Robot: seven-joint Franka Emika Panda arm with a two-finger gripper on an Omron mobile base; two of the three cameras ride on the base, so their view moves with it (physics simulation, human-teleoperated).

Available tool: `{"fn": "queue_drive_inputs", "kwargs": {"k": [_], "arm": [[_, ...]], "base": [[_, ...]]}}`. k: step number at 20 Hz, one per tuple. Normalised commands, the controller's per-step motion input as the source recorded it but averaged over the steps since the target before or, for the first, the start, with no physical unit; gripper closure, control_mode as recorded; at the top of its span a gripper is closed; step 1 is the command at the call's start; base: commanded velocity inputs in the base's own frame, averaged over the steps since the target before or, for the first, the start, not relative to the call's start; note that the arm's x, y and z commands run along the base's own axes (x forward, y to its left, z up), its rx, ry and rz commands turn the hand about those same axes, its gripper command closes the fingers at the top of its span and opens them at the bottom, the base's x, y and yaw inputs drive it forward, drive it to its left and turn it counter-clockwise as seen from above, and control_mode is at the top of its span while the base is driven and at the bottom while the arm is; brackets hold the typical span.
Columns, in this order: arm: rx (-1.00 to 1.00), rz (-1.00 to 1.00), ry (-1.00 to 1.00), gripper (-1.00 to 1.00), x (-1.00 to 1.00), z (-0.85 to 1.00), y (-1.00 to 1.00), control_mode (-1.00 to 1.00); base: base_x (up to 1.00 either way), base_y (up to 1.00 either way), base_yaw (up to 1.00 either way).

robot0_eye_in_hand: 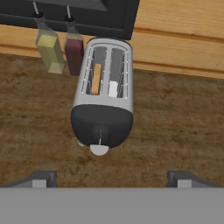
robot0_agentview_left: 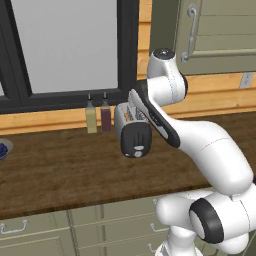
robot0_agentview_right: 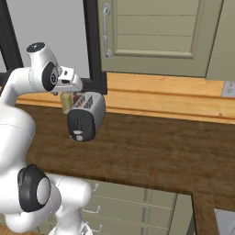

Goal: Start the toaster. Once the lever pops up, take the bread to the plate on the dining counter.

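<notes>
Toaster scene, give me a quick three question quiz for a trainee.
1. True or false: the toaster lies on its side on the worktop.
2. In the hand view, the bread sits: A) in a toaster slot B) on the worktop C) between the jaws.
3. How many bottles stand by the toaster in the hand view, and what colours are their contents?

Key: 1 false, it stands upright. 2 A. 3 Two: a yellow bottle and a dark red bottle.
</notes>
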Motion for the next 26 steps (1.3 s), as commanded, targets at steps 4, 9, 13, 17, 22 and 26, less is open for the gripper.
{"fn": "queue_drive_inputs", "kwargs": {"k": [4, 9, 13, 17, 22, 26], "arm": [[0.00, 0.00, 0.00, -1.00, 0.00, 0.00, 0.00, -1.00], [0.00, 0.00, 0.00, -1.00, 0.00, 0.00, 0.00, -1.00], [0.00, 0.00, 0.00, -1.00, 0.00, 0.00, 0.00, -1.00], [0.00, 0.00, 0.00, -1.00, 0.00, 0.00, 0.00, -1.00], [0.00, 0.00, 0.00, -1.00, 0.00, 0.00, 0.00, -1.00], [0.00, 0.00, 0.00, -1.00, 0.00, 0.00, 0.00, -1.00]], "base": [[0.00, 0.00, 0.00], [0.00, 0.00, 0.00], [0.00, 0.00, 0.00], [0.00, 0.00, 0.00], [0.00, 0.00, 0.00], [0.00, 0.00, 0.00]]}}
